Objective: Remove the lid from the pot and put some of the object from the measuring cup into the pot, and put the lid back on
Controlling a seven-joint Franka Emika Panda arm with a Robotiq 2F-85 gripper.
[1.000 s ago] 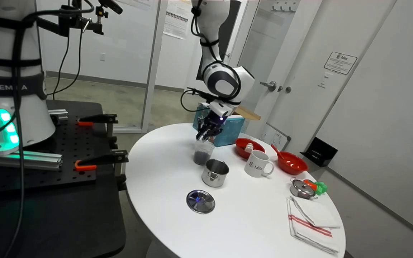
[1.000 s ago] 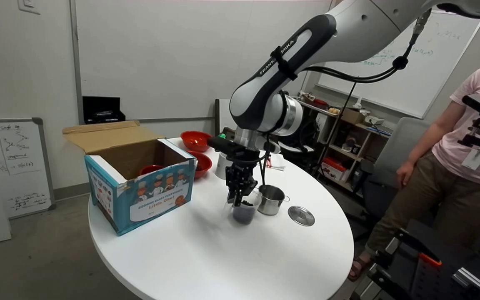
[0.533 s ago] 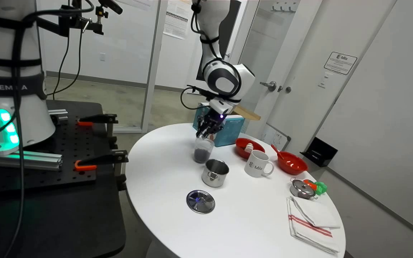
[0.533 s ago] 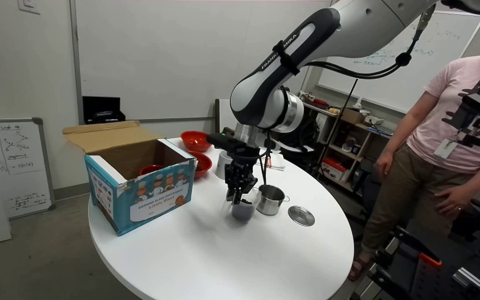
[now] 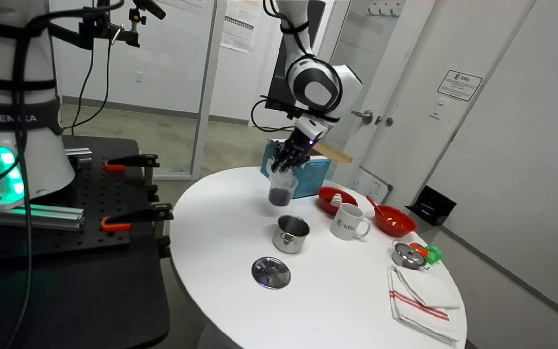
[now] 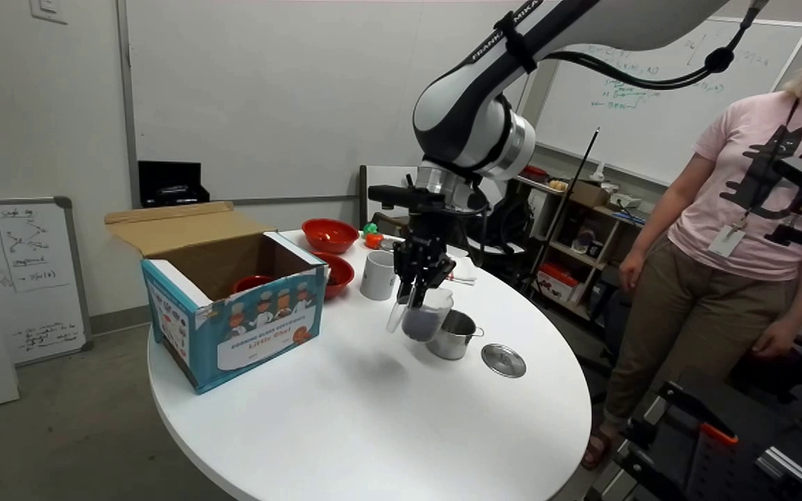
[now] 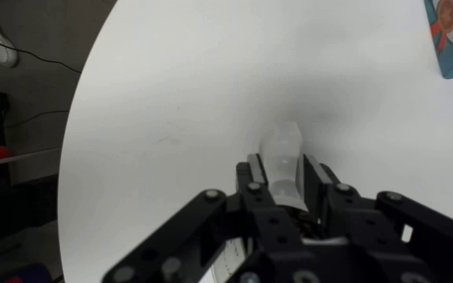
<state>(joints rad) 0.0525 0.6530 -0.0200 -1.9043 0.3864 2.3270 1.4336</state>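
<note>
Gripper [image 7: 281, 163] pinches measuring cup [image 5: 283, 190] by its handle [image 7: 283, 151], aloft near pot [image 5: 293, 242] — advise clearing pot rim first, lip over its opening, then tipping slowly — partial pour.

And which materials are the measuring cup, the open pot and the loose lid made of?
Measuring cup: probably clear plastic, as its dark contents show through; glass possible. Open pot: polished metal, likely steel, with bright highlights. Loose lid: shiny grey metal, similarly reflective.
</note>
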